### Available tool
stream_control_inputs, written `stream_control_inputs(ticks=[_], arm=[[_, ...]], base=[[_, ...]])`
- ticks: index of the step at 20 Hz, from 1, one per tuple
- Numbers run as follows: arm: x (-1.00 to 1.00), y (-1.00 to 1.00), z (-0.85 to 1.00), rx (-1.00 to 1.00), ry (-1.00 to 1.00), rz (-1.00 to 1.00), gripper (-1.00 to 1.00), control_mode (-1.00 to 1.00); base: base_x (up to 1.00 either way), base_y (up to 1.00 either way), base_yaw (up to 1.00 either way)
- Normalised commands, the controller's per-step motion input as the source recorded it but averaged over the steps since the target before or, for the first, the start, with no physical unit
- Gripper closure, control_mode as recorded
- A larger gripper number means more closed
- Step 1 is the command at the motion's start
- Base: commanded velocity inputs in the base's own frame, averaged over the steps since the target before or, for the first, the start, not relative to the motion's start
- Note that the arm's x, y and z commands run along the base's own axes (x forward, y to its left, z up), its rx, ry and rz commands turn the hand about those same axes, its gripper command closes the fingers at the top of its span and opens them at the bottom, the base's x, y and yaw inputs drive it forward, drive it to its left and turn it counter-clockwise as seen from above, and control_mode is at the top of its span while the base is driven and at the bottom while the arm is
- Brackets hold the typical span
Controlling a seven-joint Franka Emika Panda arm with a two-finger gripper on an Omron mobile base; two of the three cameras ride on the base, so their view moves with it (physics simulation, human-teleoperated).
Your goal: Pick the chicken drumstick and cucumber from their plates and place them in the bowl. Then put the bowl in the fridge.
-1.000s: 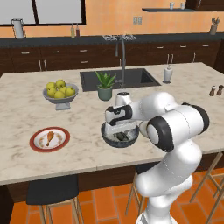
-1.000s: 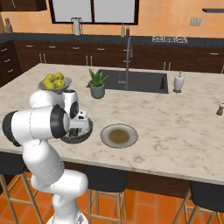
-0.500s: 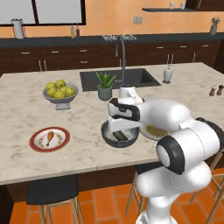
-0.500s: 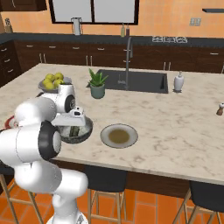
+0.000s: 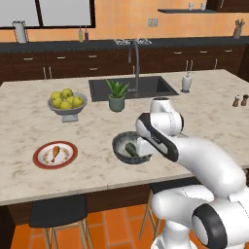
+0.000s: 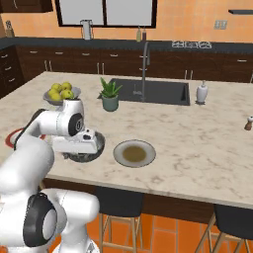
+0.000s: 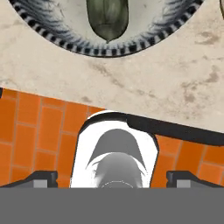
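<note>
Left base view: the cucumber lies inside the bowl; the chicken drumstick waits on the red-rimmed plate, so the arm should lift clear before swinging there.

Right base view: the olive plate holds nothing; the fruit bowl carries yellow fruit.

Hand view: the claw stands wide, holding nothing, off the counter edge.

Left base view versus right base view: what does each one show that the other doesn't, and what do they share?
Left base view: the chicken drumstick lying on the red-rimmed plate, and the cucumber inside the bowl.
Right base view: the olive-beige plate in full, with nothing on it.
Both: the bowl, the fruit bowl, the potted plant and the sink.
</note>
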Motion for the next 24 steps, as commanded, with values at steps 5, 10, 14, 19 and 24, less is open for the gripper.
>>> stream_control_inputs(ticks=[5,10,14,19,24], arm=[[-0.19,0.0,0.06,0.0,-0.01,0.0,-1.0,1.0],[0.0,0.0,0.0,0.0,0.0,0.0,-1.0,1.0],[0.0,0.0,0.0,0.0,0.0,0.0,-1.0,1.0],[0.0,0.0,0.0,0.0,0.0,0.0,-1.0,1.0],[0.0,0.0,0.0,0.0,0.0,0.0,-1.0,1.0]], base=[[-0.41,0.32,-0.01],[-0.19,1.0,-0.09],[0.0,1.0,-0.14],[0.4,0.99,-0.17],[1.0,0.13,-0.04]])
